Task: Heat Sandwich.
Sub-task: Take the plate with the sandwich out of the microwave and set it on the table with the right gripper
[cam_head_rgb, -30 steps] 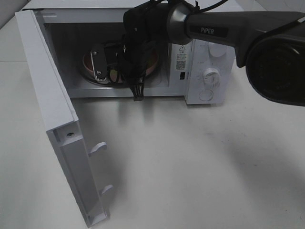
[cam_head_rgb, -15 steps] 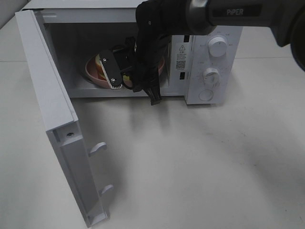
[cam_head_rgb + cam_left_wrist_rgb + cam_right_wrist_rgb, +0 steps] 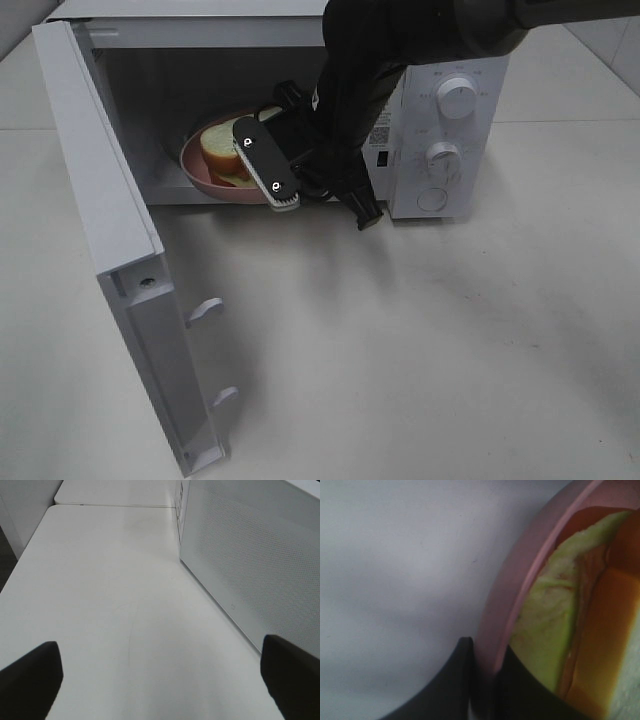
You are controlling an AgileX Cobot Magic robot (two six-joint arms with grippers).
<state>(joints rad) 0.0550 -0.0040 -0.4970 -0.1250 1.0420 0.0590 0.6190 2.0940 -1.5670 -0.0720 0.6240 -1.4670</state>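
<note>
Item: sandwich (image 3: 222, 148), pale bread with yellow and green layers showing at its cut edge. It lay in a round pink dish (image 3: 200, 172) at the front of the cavity of a white microwave (image 3: 440, 150), near the open threshold.

Item: right gripper (image 3: 485, 680), dark, on an arm that reached in from the upper right of the overhead view and crossed in front of the control panel. Its two fingers (image 3: 451, 675) were clamped on the near right rim of the pink dish, one outside the rim and one inside it. The sandwich itself sat just inside the rim, close beside the inner finger; whether that finger touched the bread could not be told. In the overhead view the gripper's body covered the right part of the dish, and the sandwich showed to its left.

Item: left gripper (image 3: 160, 680), seen only in its own wrist view. Its two dark fingertips (image 3: 30, 680) stood wide apart with nothing between them, above the bare white table (image 3: 420, 350), beside a white perforated panel (image 3: 260, 570).

Item: microwave door (image 3: 110, 230), white, swung fully open toward the near left, with two latch hooks on its inner edge.

Item: two round knobs (image 3: 457, 98) and a round button on the panel at the microwave's right.
</note>
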